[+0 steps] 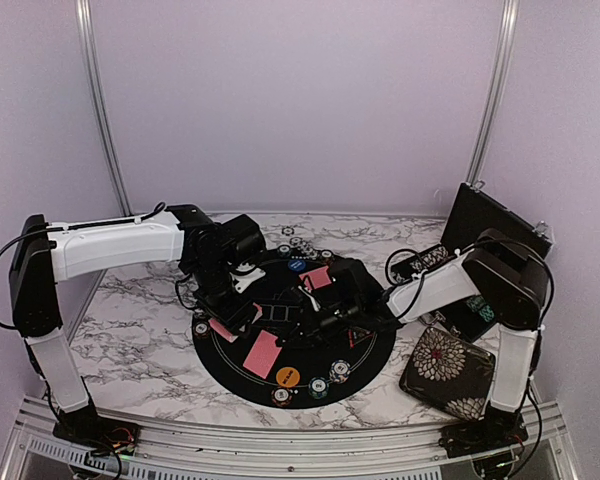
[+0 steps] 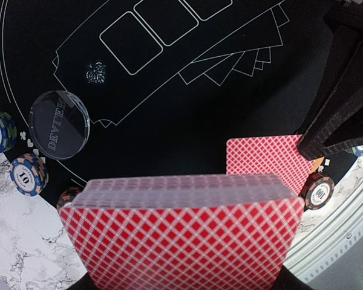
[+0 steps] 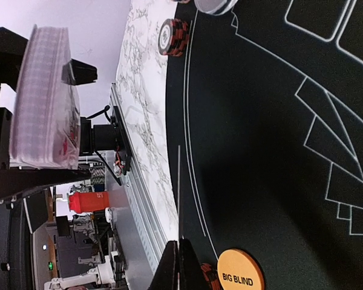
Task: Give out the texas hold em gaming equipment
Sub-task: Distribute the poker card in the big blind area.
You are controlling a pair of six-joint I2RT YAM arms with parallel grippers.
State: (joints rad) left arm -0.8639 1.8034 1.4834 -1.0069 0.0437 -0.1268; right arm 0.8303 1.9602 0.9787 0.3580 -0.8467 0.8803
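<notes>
My left gripper (image 1: 230, 315) is shut on a thick deck of red-backed playing cards (image 2: 181, 238), held over the left part of the round black mat (image 1: 365, 350); the deck hides its fingers. My right gripper (image 3: 180, 244) is shut on one single card (image 2: 267, 160), which is tilted and low by the mat's near edge; whether it touches the mat I cannot tell. An orange BIG BLIND disc (image 3: 240, 273) and a chip stack (image 2: 318, 192) sit beside it. A clear dealer button (image 2: 59, 124) rests on the mat.
More chip stacks (image 1: 318, 388) ring the mat's near edge, others (image 1: 302, 246) and a blue disc (image 1: 296, 266) its far edge. Another card (image 1: 315, 277) lies further back. A floral pouch (image 1: 447, 372) and an open black case (image 1: 495, 225) stand at the right.
</notes>
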